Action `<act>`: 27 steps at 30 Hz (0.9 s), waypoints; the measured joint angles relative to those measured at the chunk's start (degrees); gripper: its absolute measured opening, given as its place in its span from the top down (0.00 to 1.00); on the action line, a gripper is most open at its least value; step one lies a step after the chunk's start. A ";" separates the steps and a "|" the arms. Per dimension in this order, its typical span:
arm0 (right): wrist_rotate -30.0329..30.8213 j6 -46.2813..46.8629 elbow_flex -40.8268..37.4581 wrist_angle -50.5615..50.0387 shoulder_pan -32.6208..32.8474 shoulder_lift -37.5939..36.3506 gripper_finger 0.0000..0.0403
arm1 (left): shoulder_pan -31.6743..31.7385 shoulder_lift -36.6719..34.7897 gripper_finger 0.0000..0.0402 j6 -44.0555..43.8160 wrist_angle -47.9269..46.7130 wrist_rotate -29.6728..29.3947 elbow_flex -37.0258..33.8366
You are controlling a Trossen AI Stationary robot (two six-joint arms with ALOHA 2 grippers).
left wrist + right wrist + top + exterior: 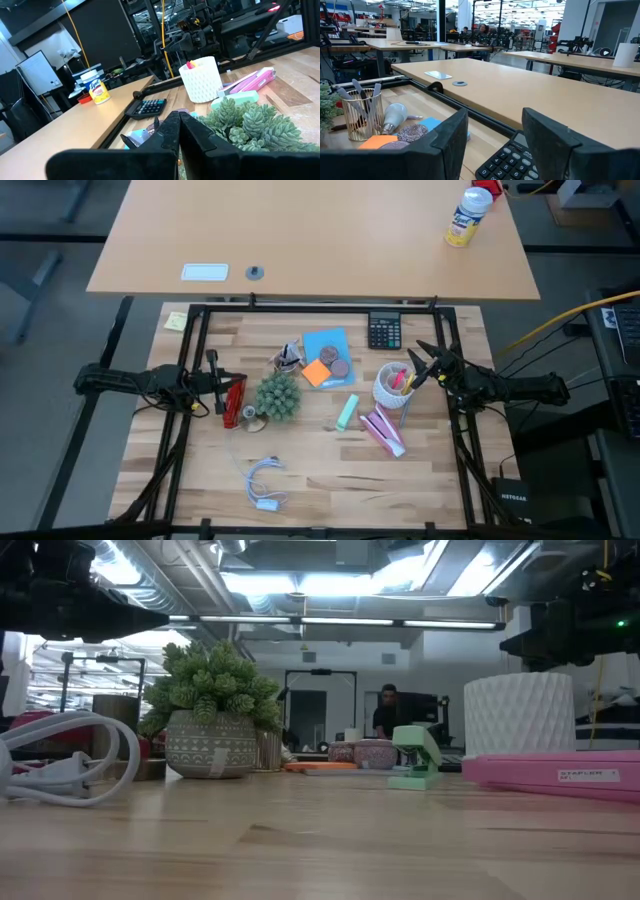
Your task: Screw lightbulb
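- Butcher-block table [330, 480] fills the high view, crowded in the middle: potted succulent [278, 396], blue pad [325, 345] with orange notes, calculator [384, 332], white cup of pens [393, 386], pink stapler [383, 430], white cord with a socket end [266, 483]. The left gripper [212, 376] sits over the table's left side beside a red object [234, 400]; the right gripper [425, 362] hovers just beside the white cup. I cannot make out the lightbulb from above.
- Low view: the succulent, a mint green item [417, 756], the cup and stapler line the table; the cord loops nearest the camera, well apart from the bulb's area, so mating the two likely needs a long carry.
- Left wrist view: the left gripper's fingers [172, 131] are pressed together, holding nothing. The succulent lies close ahead; a forward sweep could topple it.
- Right wrist view: the right gripper's fingers [547, 140] stand wide and empty. The lightbulb [393, 117] lies on its side against a gold wire pen holder [362, 114], beside the pad. A pinch on the smooth globe could squirt it away or knock the holder over; the calculator underneath risks a bump.
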 joint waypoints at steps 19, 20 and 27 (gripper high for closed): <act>-0.39 -0.01 0.00 0.02 0.00 -0.01 0.52 | 0.00 0.00 1.00 1.87 0.00 -0.26 -0.02; -0.60 0.01 0.01 0.02 0.00 0.00 0.52 | 0.00 0.00 1.00 1.91 0.00 -0.27 0.00; -1.90 0.00 0.01 0.07 0.00 0.01 0.52 | 0.00 0.00 1.00 -5.50 0.11 -0.37 -0.01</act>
